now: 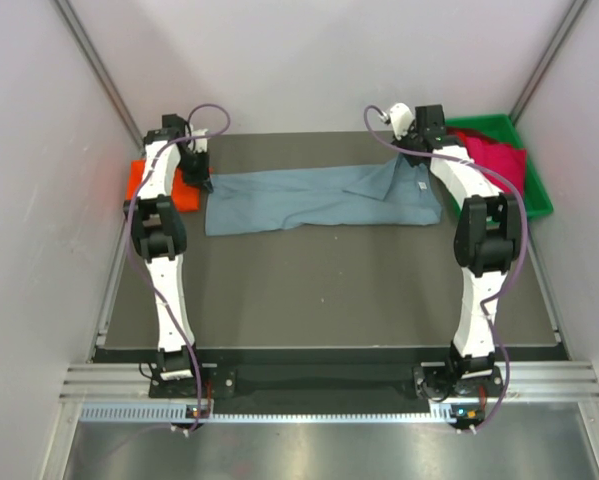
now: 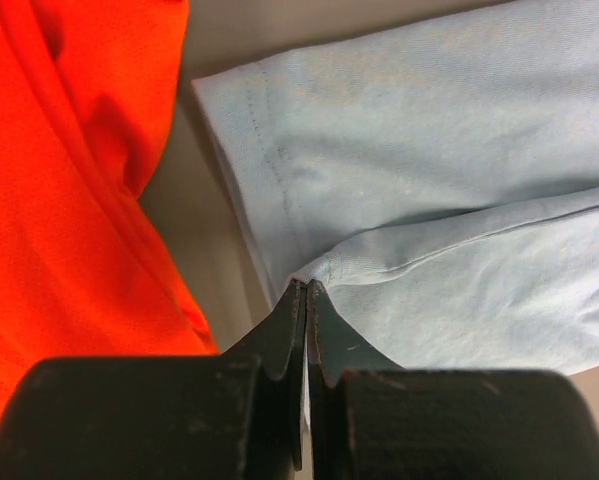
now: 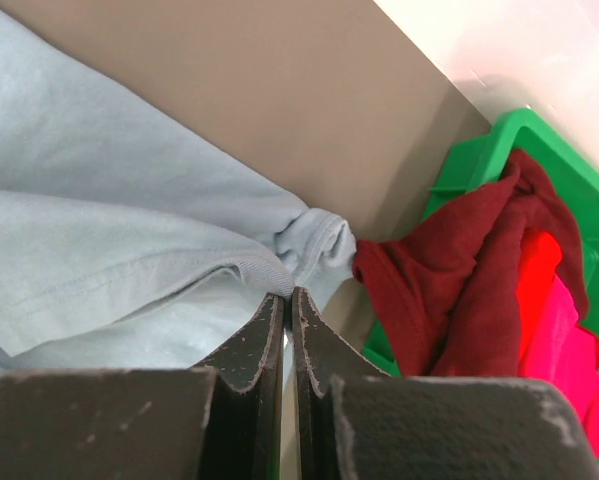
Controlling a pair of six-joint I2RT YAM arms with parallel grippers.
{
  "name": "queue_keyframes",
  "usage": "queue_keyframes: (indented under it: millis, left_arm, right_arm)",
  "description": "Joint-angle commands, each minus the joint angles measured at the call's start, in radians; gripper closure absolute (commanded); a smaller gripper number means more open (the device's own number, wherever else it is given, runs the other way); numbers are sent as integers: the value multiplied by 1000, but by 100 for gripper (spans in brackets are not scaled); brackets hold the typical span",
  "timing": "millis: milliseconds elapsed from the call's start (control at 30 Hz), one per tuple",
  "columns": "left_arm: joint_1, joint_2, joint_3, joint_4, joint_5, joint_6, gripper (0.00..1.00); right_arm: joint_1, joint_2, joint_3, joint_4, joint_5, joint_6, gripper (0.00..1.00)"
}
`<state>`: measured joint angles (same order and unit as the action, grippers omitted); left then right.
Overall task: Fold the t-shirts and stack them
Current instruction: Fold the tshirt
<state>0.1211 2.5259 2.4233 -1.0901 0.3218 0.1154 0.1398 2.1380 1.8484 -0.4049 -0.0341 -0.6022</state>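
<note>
Well, at the left the orange shirt (image 1: 147, 186) lies folded just beside the left gripper (image 2: 306, 292), whose jaws are pinched closed on one end of the blue shirt (image 1: 319, 198). That shirt lies drawn out in a long band across the far table (image 1: 329, 290). It looks light, limp and prone to sag, so its hemmed corners seem the best hold. The right gripper (image 3: 288, 298) is clamped on its other end. Further right, a red shirt (image 3: 449, 260) spills over the rim of the bin (image 1: 539, 195), just beside that corner, and could snag.
</note>
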Motion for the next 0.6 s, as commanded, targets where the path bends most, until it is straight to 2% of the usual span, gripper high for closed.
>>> queue_keyframes:
  millis: [0, 433, 567]
  left_arm:
    - [-1, -21, 19, 35, -21, 15, 100]
    - [0, 7, 56, 58, -43, 4, 100]
    - [0, 13, 65, 68, -73, 0, 100]
  right_arm:
    - [1, 8, 40, 55, 31, -11, 100]
    - [-6, -23, 3, 66, 105, -47, 100]
    - [-2, 13, 2, 69, 112, -54, 100]
